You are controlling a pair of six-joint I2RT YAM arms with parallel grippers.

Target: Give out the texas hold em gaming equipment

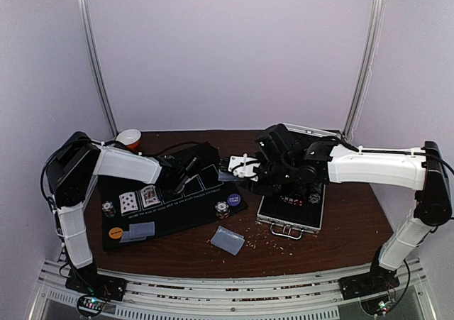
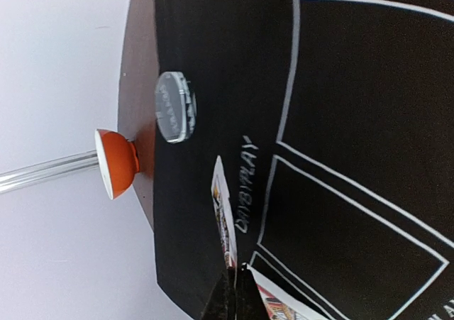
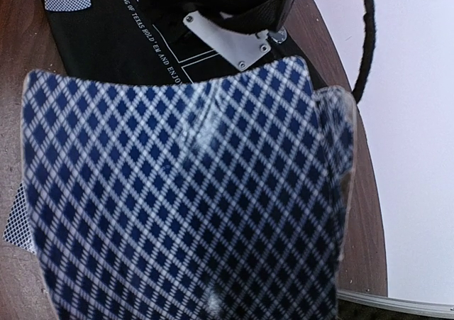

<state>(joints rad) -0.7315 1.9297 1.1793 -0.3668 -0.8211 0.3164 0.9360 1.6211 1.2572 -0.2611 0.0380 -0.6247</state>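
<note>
Step in hand: judged to be dealing cards onto the outlined boxes of the black mat [image 1: 181,219].
Next move: probably lowering each held card flat over a vacant box before letting go; the bowed card may spring on release.
Foreground: loose card [image 1: 228,240] lies face down on the bare table, just off the mat's near edge; orange button [image 1: 114,231] sits on the mat's near left corner.
Middle ground: face-up cards [image 1: 128,201] lie side by side at the mat's left, with a chip stack [image 1: 108,208] just beside them.
Left gripper [image 2: 234,300]: pinched tight on a face card [image 2: 223,213], which stands on edge above the mat.
Right gripper [image 1: 240,167]: over the mat's right edge, holding a blue-backed card [image 3: 184,206] that bows across its wrist view and hides the fingers.
Background: silver case [image 1: 291,217] under the right arm; orange bowl [image 1: 128,138] at the far left edge.
</note>
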